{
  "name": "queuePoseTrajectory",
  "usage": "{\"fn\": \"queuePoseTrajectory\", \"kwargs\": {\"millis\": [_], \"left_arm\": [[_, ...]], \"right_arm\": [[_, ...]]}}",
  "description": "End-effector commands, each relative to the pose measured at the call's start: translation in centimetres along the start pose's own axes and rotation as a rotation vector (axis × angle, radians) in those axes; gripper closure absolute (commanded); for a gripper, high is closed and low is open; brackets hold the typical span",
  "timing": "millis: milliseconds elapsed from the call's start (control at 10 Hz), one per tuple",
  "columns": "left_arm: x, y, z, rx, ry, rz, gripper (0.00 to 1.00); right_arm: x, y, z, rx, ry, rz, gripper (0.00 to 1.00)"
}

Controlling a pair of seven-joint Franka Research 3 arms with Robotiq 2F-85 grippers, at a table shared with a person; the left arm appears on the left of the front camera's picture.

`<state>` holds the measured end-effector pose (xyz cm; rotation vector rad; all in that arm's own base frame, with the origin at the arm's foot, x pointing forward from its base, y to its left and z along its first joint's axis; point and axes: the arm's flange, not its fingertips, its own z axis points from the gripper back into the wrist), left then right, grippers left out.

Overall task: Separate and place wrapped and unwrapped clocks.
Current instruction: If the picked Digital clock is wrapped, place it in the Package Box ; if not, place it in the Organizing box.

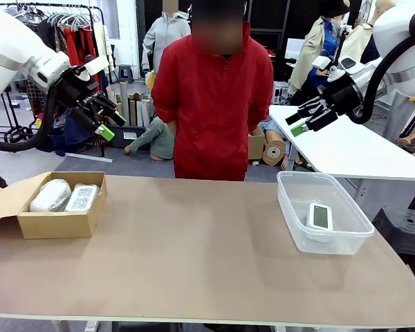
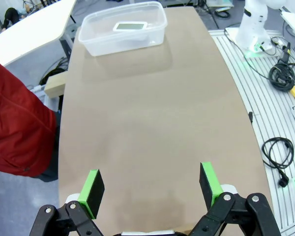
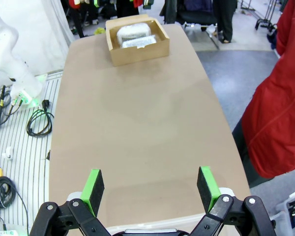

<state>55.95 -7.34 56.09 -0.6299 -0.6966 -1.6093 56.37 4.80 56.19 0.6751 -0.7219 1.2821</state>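
Brown table (image 1: 194,242) is faced by a person in red (image 1: 213,104) at its far side. Two wrapped clocks (image 1: 62,196) are seen inside a cardboard box (image 1: 55,223) at left; the unwrapped clock (image 1: 319,216) lies in a clear plastic tub (image 1: 332,242) at right. Left gripper (image 1: 105,116) and right gripper (image 1: 303,116) are held above the table, fingers spread wide, nothing gripped.

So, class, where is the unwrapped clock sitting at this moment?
In the front view, the unwrapped clock lies inside the clear plastic tub on the table's right side, below the right gripper.
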Motion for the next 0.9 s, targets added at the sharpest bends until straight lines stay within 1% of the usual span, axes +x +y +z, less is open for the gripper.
{"fn": "queuePoseTrajectory", "kwargs": {"millis": [0, 800], "left_arm": [[0.07, -0.03, 0.06, 0.004, 0.006, -0.003, 0.00], [0.07, -0.03, 0.06, 0.004, 0.006, -0.003, 0.00]], "right_arm": [[0.12, 0.32, 0.04, -0.002, 0.000, 0.005, 0.00], [0.12, 0.32, 0.04, -0.002, 0.000, 0.005, 0.00]]}}
